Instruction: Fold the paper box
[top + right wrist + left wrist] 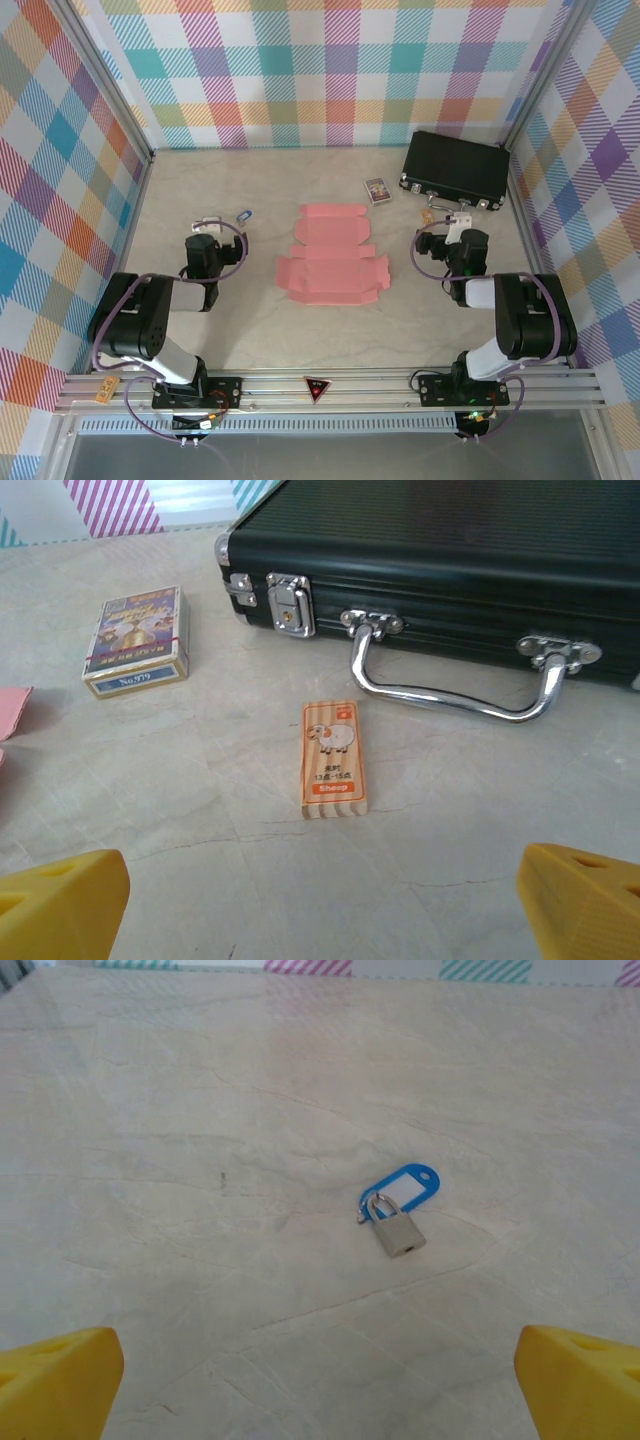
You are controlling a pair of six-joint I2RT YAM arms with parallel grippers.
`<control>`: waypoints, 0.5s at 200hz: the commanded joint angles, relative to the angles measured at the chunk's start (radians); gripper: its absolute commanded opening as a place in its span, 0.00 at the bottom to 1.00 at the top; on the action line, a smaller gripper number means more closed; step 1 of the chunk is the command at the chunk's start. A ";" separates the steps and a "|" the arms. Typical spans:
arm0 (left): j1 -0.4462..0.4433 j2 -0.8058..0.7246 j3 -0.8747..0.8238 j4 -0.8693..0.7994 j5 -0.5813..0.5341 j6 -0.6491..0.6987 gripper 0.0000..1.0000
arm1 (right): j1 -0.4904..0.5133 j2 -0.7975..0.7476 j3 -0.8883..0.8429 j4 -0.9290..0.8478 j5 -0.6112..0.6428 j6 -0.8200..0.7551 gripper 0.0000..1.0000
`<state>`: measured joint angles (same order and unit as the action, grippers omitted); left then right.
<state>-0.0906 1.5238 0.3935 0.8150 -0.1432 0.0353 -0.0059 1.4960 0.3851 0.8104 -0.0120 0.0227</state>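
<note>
Closest stand the arm bases (pixel 190 385); beyond, the box (pixel 330 260) lies flat, unfolded, mid-table between left gripper (pixel 207 228) and right gripper (pixel 455 218), touching neither. Left wrist: yellow fingers (pixel 60 1380) splayed wide, empty, a padlock (pixel 397 1232) ahead. Right wrist: jaws equally released, facing a block (pixel 333 760), deck (pixel 137 640) and case (pixel 450 560). I'd say thin card may skid or crumple under a pinch, and that clutter could get knocked. Creases are faint from above; the box's corner is cut off at the right wrist view's left edge.
</note>
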 commanded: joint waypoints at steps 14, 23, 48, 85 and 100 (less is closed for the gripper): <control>0.007 -0.214 0.092 -0.325 -0.086 -0.103 1.00 | 0.003 -0.221 0.108 -0.422 0.049 0.081 0.99; 0.005 -0.253 0.134 -0.436 -0.079 -0.166 1.00 | 0.004 -0.254 0.175 -0.591 0.049 0.116 0.99; -0.027 -0.275 0.228 -0.601 0.051 -0.284 1.00 | 0.006 -0.285 0.285 -0.845 -0.054 0.219 0.99; -0.193 -0.144 0.421 -0.737 0.147 -0.321 0.86 | 0.129 -0.305 0.321 -0.946 -0.161 0.278 0.95; -0.262 -0.040 0.531 -0.792 0.177 -0.308 0.77 | 0.213 -0.299 0.336 -0.977 -0.159 0.310 0.85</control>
<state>-0.2581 1.3609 0.7883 0.1875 -0.0631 -0.2432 0.1020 1.1980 0.6937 -0.0059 -0.1040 0.2577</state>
